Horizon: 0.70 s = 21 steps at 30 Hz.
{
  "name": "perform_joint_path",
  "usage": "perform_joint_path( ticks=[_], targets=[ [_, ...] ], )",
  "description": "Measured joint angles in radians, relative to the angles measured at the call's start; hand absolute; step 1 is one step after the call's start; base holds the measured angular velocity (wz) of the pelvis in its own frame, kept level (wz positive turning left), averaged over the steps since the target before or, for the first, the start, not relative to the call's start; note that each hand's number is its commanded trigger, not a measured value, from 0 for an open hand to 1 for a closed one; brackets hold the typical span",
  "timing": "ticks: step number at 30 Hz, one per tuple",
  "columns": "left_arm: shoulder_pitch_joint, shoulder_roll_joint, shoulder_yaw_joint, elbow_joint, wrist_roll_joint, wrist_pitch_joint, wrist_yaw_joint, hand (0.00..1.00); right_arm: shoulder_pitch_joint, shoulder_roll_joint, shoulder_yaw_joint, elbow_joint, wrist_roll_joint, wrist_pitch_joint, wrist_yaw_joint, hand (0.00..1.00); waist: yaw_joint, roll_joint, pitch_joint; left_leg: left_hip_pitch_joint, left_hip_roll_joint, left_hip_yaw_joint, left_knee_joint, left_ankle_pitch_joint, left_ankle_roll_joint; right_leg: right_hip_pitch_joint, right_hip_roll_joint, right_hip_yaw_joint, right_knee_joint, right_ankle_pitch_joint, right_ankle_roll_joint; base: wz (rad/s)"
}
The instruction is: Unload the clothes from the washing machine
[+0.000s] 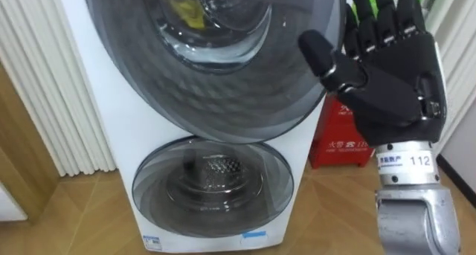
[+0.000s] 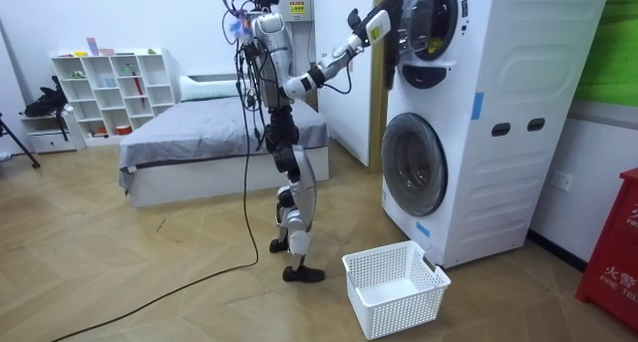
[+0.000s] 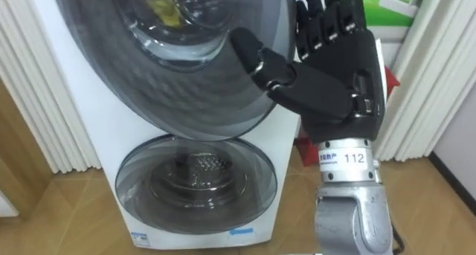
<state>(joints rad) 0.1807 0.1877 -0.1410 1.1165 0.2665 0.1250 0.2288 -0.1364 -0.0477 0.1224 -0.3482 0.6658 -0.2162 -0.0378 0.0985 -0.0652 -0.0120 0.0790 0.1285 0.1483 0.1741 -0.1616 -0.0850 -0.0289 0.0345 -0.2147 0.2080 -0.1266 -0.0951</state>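
**Hand up by the top door**

The robot stands on the wood floor (image 2: 150, 272) in front of a tall white washer (image 1: 97, 99). The washer has two round doors, one over the other.

The right hand (image 1: 394, 69) is held up high, at the right edge of the top door (image 1: 223, 91). Its fingers are straight and spread out, and the thumb sticks out to the side, in front of the grey door. The hand holds nothing. I cannot tell if the thumb touches the door.

Something yellow (image 1: 190, 13) shows through the glass of the top door. It looks like cloth, and it is inside the top drum. In the room view the top door looks a little way open, but I cannot tell for sure.

The bottom door (image 1: 212, 188) is shut. Through its glass you can see the metal drum.

A white basket (image 2: 394, 287) sits on the floor just beside the washer, near the robot's feet. A red box (image 1: 346, 140) stands on the floor to the right of the washer. A bed (image 2: 199, 133) and a white shelf (image 2: 110, 88) are well behind the robot.
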Motion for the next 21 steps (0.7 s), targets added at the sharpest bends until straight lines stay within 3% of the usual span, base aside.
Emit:
perform_joint_path(
  ticks=[6,8,10,12,14,17,21],
  targets=[
    [0.008,0.001,0.003,-0.009,0.007,0.0,0.004,0.0,0.029,0.012,0.052,-0.001,-0.003,-0.048,0.027,0.0,0.019,-0.014,-0.0026,-0.027,-0.001,-0.022,0.028,0.008,0.002,-0.009,-0.01,-0.046,0.017,-0.008,-0.015,0.09],
    [0.008,0.001,0.005,-0.009,0.007,0.0,0.003,0.0,0.029,0.012,0.053,0.002,-0.003,-0.048,0.05,0.0,0.03,-0.016,-0.0033,-0.035,-0.002,-0.021,0.031,0.009,0.003,-0.011,-0.018,-0.081,0.016,-0.011,-0.02,0.02],
    [0.01,0.001,0.016,-0.009,0.007,-0.001,-0.001,0.0,0.029,0.01,0.085,0.006,-0.003,-0.05,0.095,0.0,0.052,-0.019,-0.0058,-0.045,-0.001,-0.022,0.032,0.012,0.002,-0.008,-0.034,-0.147,0.014,-0.013,-0.023,-0.11],
    [0.01,0.001,0.023,-0.01,0.005,-0.002,-0.003,0.0,0.028,0.007,0.134,0.018,-0.002,-0.044,0.139,0.0,0.053,-0.021,-0.007,-0.051,-0.001,-0.033,0.033,0.017,0.004,-0.007,-0.035,-0.162,0.014,-0.011,-0.019,0.15],
    [0.005,0.001,0.024,-0.024,0.005,-0.005,-0.006,0.0,0.025,0.002,0.19,0.036,0.003,-0.012,0.188,0.0,0.069,-0.022,-0.0073,-0.054,-0.001,-0.046,0.033,0.022,0.0,-0.008,-0.036,-0.171,0.014,-0.013,-0.02,0.29],
    [0.006,0.0,0.033,-0.028,0.005,-0.011,-0.024,0.0,0.011,-0.005,0.251,0.042,0.02,0.021,0.267,0.0,0.091,-0.021,-0.0079,-0.056,-0.008,-0.044,0.031,0.026,0.002,-0.008,-0.036,-0.172,0.015,-0.024,0.001,0.18],
    [0.006,-0.003,0.042,-0.029,0.005,-0.016,-0.054,0.0,-0.029,-0.043,0.339,0.063,0.027,0.143,0.35,0.0,0.119,-0.026,-0.0086,-0.076,-0.019,-0.058,0.031,0.032,0.006,-0.006,-0.044,-0.184,0.014,-0.021,0.023,0.17]
  ],
)
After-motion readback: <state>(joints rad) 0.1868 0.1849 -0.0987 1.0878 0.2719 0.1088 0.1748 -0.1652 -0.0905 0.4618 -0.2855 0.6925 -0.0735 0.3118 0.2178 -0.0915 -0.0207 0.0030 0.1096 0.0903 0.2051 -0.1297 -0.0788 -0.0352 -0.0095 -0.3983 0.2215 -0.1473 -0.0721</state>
